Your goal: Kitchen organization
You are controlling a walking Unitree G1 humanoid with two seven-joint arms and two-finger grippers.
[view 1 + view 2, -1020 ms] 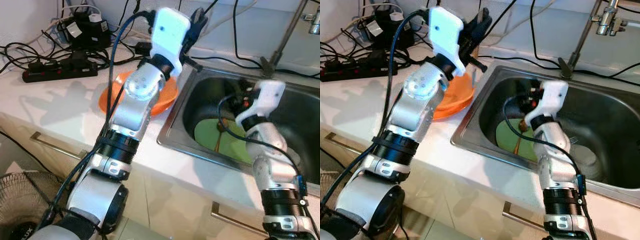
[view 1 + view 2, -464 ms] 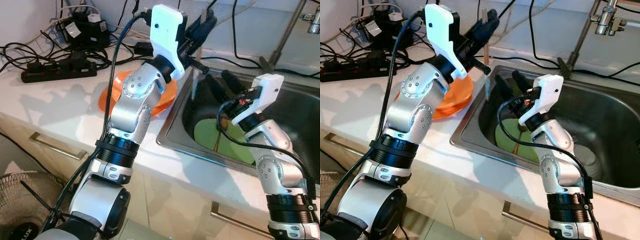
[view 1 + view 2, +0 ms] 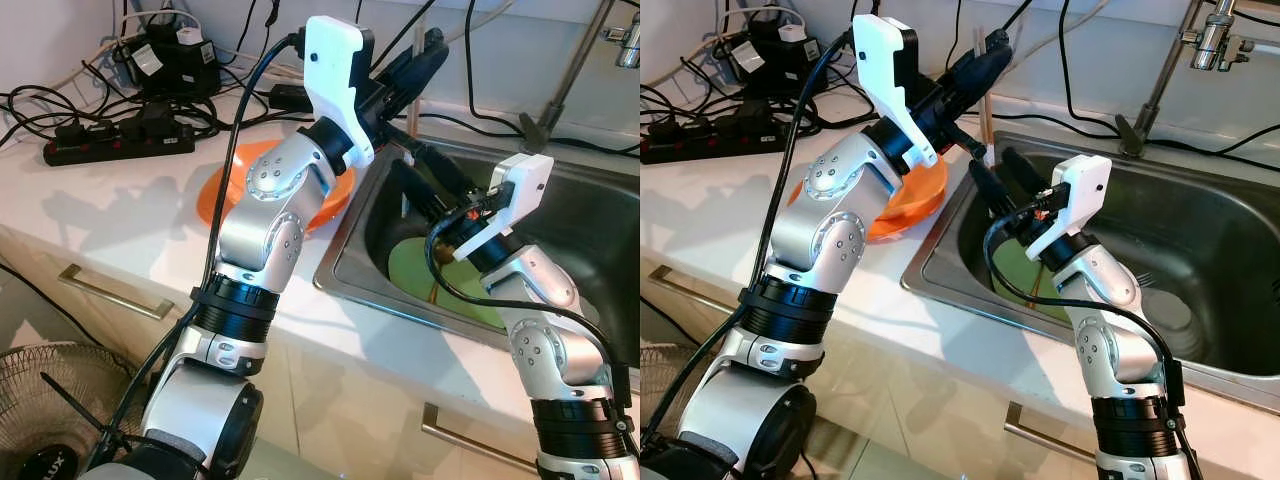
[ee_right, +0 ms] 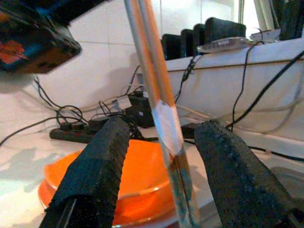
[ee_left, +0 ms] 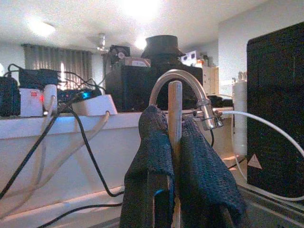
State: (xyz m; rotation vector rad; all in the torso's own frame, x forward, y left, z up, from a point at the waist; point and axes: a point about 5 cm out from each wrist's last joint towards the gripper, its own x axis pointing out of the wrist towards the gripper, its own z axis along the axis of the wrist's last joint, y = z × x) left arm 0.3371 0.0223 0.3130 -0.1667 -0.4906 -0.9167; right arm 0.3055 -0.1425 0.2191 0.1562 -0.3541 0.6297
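Observation:
My left gripper (image 3: 985, 55) is raised over the left rim of the sink and is shut on a long wooden-handled utensil (image 3: 986, 105) that hangs down from it. In the left wrist view the wooden shaft (image 5: 175, 95) stands between the two fingers. My right gripper (image 3: 992, 165) is lifted out of the sink, open, with its fingers (image 4: 95, 166) on either side of the utensil's shaft (image 4: 156, 95) and not touching it. A green plate (image 3: 420, 270) lies in the sink with a brown stick (image 3: 435, 285) across it.
An orange plate (image 3: 225, 190) sits on the white counter left of the steel sink (image 3: 345, 275). Black power strips and cables (image 3: 120, 135) lie at the back left. The faucet pipe (image 3: 565, 75) rises at the back of the sink. Drawer handles (image 3: 110, 292) are below the counter.
My right gripper rose out of the sink and came up around the hanging utensil. The left gripper swung right over the sink rim, still holding it.

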